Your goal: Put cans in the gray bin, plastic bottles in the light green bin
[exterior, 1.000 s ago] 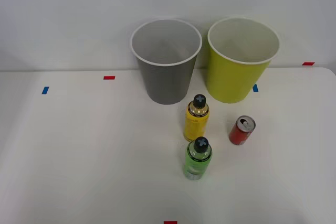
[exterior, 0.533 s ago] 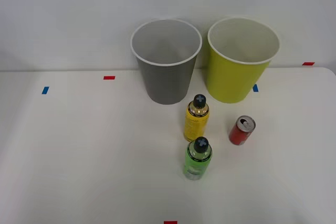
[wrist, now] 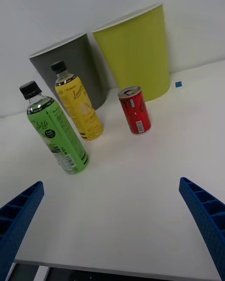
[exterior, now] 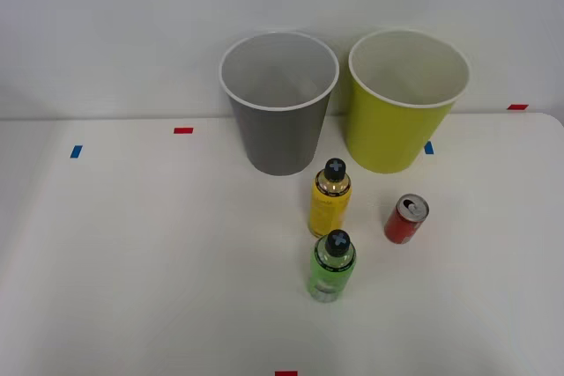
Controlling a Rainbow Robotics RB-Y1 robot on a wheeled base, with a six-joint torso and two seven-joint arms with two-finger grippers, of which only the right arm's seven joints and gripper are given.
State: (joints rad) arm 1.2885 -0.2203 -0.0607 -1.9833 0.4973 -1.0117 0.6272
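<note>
While nothing is gripped yet, the right gripper (wrist: 112,225) is seen spread wide and empty in the wrist view, blue ribbed fingers (wrist: 206,215) at both corners, well above the white surface (exterior: 132,261) and aimed at the standing items. 3 items are left upright: red can (exterior: 405,219), yellow bottle (exterior: 330,200), green bottle (exterior: 331,267). Gray bin (exterior: 279,103) and light green bin (exterior: 405,101) stand side by side at the back, nearly touching; whether an orange can is already inside the gray one can't be told. Judged step: approach + first pick. Red can is prob. the best target, since it sits apart on the robot's right w/ free space around it, near the light green bin's base. The 2 bottles are just beside each other, green nearer the robot, so a finger pushed between them could tip one. The can should be straddled at mid-height, w/ jaws level and centered before closing; thin wall, so a light squeeze. After the lift, it should be carried over the light green bin to the gray bin, clearing both white rims before release.
</note>
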